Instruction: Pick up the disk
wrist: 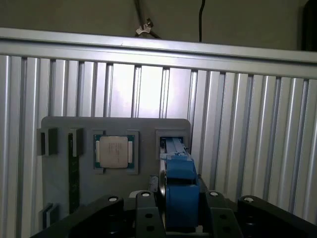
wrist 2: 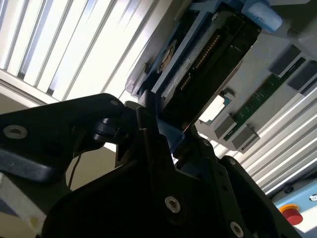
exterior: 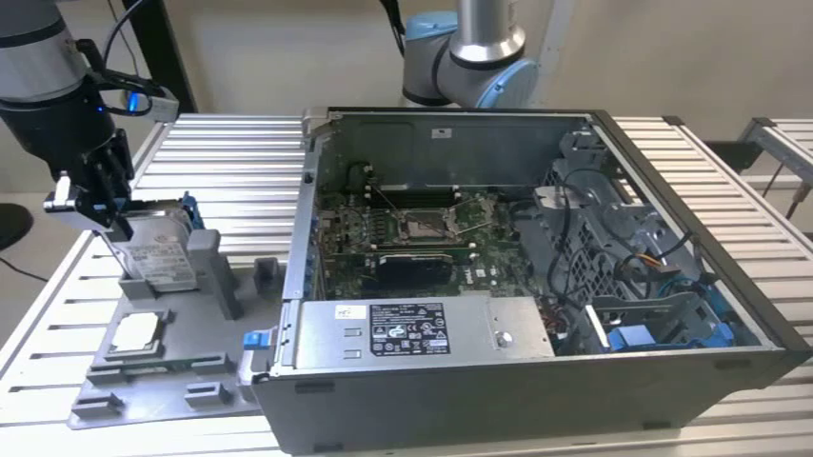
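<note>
In the exterior view, the black pincer (exterior: pixel 112 227) at the scene's far left is clenched on the top edge of the silver-grey hard disk in its blue plastic frame (exterior: pixel 163 249). The disk stands upright in a slot of a grey plastic fixture plate (exterior: pixel 190 354) on the ribbed aluminium bench (exterior: pixel 228 152).

In the second wrist view, the disk (wrist 2: pixel 208 64) runs away from the pincer (wrist 2: pixel 171 136).

In the first wrist view, the blue frame edge (wrist: pixel 181 181) is held in the pincer (wrist: pixel 179 198), beside a small square silver chip (wrist: pixel 114 152).

Open computer case (exterior: pixel 546 286) on the slatted table (exterior: pixel 242 152), toward the exterior view's right — silver box (exterior: pixel 413 328) along its near wall. Toward the exterior view's left, grey tray (exterior: pixel 197 333) holding a square chip (exterior: pixel 137 330).
</note>
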{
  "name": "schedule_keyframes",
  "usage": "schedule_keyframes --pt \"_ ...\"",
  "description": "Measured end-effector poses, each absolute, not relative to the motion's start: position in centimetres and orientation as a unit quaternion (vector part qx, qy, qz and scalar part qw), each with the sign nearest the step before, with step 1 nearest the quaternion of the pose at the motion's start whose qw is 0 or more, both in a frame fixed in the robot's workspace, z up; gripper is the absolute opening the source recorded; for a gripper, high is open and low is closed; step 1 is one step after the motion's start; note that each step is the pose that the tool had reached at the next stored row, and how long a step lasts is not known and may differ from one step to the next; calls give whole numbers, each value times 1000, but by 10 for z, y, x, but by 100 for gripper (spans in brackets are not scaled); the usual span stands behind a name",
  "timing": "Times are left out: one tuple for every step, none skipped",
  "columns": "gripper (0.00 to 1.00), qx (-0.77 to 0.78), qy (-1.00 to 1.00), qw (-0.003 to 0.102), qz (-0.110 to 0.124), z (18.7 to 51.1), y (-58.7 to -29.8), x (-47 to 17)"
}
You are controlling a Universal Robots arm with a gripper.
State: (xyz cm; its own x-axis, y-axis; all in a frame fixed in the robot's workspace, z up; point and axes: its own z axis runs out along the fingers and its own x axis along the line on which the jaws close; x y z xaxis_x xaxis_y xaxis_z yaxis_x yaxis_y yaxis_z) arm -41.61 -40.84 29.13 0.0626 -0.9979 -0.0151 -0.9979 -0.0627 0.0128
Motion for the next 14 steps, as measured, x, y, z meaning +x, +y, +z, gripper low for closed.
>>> schedule_keyframes --pt "0 -729 685 0 10 291 -408 -416" --pt "0 -729 685 0 10 291 -408 -416" --pt "0 -729 685 0 10 291 -408 -416" --pt "0 -729 685 1 10 291 -408 -416" --pt "0 -729 685 1 10 291 -408 -416" --pt "0 -729 685 1 10 291 -408 -416" --pt "0 -729 685 1 10 291 -408 -416" --pt "0 -729 685 1 10 291 -409 -416" --pt "0 -729 685 1 10 291 -409 -416" --pt "0 -729 685 1 10 291 -410 -416" --pt "0 -729 685 1 10 291 -410 -416" --pt "0 -729 685 1 10 291 -410 -416" --pt "0 -729 685 1 10 291 -410 -416" --pt "0 -729 685 1 10 291 -410 -416"
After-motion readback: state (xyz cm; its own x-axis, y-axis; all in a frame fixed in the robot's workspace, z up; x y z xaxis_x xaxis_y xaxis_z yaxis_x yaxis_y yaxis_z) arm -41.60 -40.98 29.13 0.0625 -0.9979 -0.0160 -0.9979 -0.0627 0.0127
